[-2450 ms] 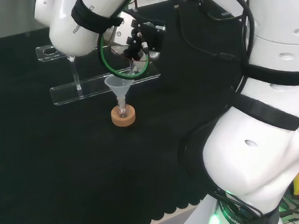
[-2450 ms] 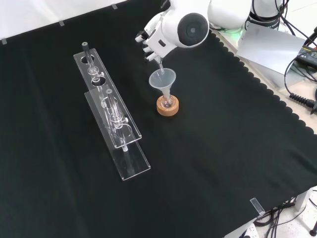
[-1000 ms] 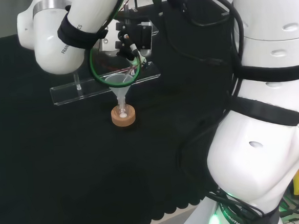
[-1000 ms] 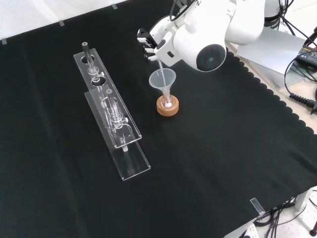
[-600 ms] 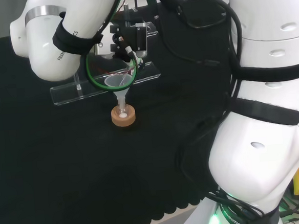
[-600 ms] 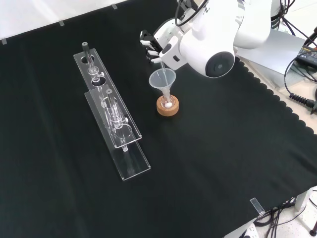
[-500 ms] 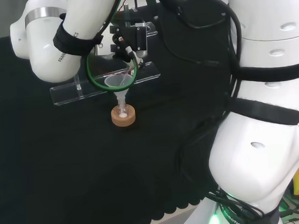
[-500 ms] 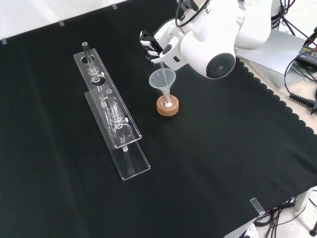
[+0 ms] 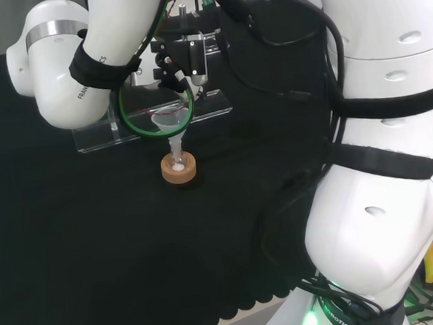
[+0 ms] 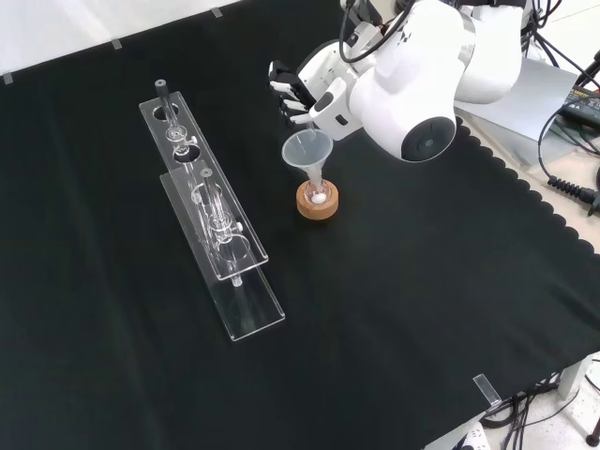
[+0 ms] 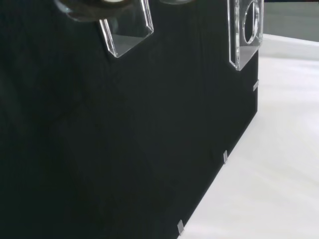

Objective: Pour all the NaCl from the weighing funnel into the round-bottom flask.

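In the front view the hand [image 10: 296, 92] hovers just above and behind a clear plastic funnel [image 10: 307, 149]. Its fingers are curled round the small clear weighing funnel [image 10: 301, 119], whose tip points down at the funnel's rim. The funnel stands in the neck of a small round-bottom flask [image 10: 319, 194] on a cork ring [image 10: 318, 204]. White powder lies in the flask's bottom. In the head view the hand [image 9: 183, 63] sits above the funnel [image 9: 170, 121], the flask [image 9: 177, 162] and the cork ring [image 9: 178, 171]. How much powder the weighing funnel holds cannot be seen.
A long clear acrylic rack [image 10: 208, 211] with glass pieces stands left of the flask in the front view, and behind it in the head view [image 9: 117, 128]. The arm's big white link [image 10: 419, 75] hangs right of the hand. Rack ends [image 11: 126, 31] show in the wrist view.
The arm's links have swung and the hand has risen slightly with the weighing funnel, still over the plastic funnel. White powder now shows in the flask, which was not plain 2.5 s ago.
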You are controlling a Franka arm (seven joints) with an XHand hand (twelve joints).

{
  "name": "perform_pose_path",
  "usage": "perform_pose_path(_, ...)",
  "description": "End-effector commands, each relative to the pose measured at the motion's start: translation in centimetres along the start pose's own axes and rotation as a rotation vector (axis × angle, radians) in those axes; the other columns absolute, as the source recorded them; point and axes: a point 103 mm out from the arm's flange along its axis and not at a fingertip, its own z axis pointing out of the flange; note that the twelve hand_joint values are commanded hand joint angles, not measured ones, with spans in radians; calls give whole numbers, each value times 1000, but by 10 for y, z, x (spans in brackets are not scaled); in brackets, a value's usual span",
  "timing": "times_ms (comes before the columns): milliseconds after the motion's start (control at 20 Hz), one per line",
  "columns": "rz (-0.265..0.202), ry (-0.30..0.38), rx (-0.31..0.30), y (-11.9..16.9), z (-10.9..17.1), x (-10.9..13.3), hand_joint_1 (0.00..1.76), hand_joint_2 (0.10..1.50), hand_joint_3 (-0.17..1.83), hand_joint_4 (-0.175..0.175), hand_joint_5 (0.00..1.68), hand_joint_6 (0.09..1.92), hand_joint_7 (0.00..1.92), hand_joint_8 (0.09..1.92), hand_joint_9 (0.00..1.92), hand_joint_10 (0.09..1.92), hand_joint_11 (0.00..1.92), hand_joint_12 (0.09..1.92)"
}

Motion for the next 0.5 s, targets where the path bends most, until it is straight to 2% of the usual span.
perform_pose_path(50,7,-68,20,0,-1,-1,1251,1035,-14,60,1170,746,1199,632,1423,176,1138,806)
perform_pose_path(500,8,-132,35,-3,-14,0,1251,1035,-14,60,1169,748,1197,634,1422,174,1136,805)
